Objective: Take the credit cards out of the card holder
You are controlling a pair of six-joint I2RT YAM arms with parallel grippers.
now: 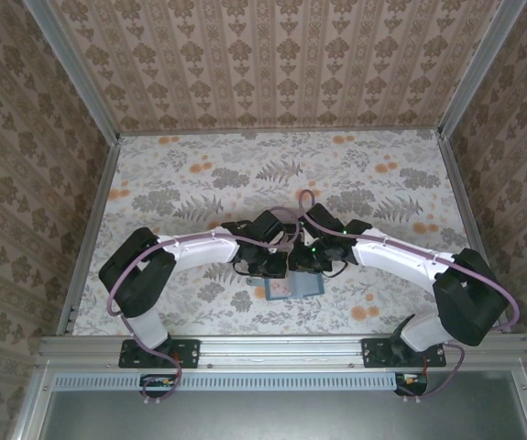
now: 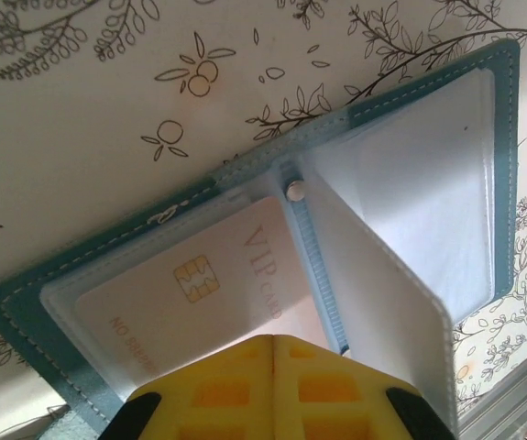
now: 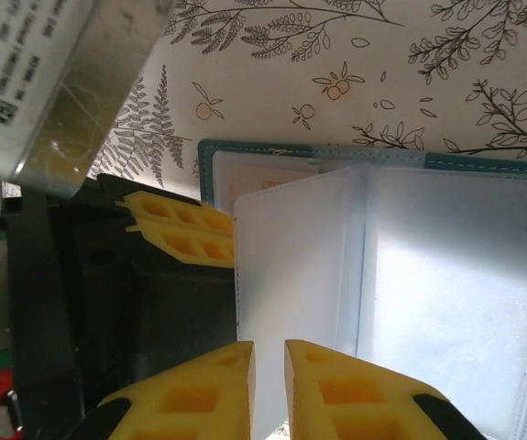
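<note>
The teal card holder (image 1: 296,287) lies open on the flowered table, near the front edge between both arms. Its left panel (image 2: 25,307) holds a pale pink credit card (image 2: 226,275) marked VIP under clear plastic; the card's top edge also shows in the right wrist view (image 3: 263,172). My left gripper (image 2: 274,339) is shut, its tips resting at that card's near edge. My right gripper (image 3: 269,344) is part shut and empty near a clear sleeve page (image 3: 290,266) that stands up off the holder (image 3: 465,163). The raised page (image 2: 382,302) hides part of the right panel.
A pale labelled block (image 3: 34,82) hangs at the upper left of the right wrist view. The left gripper's yellow fingers (image 3: 185,231) lie beside the raised sleeve page. The table's metal front rail (image 2: 510,403) runs close by. Patterned walls enclose the table (image 1: 199,174).
</note>
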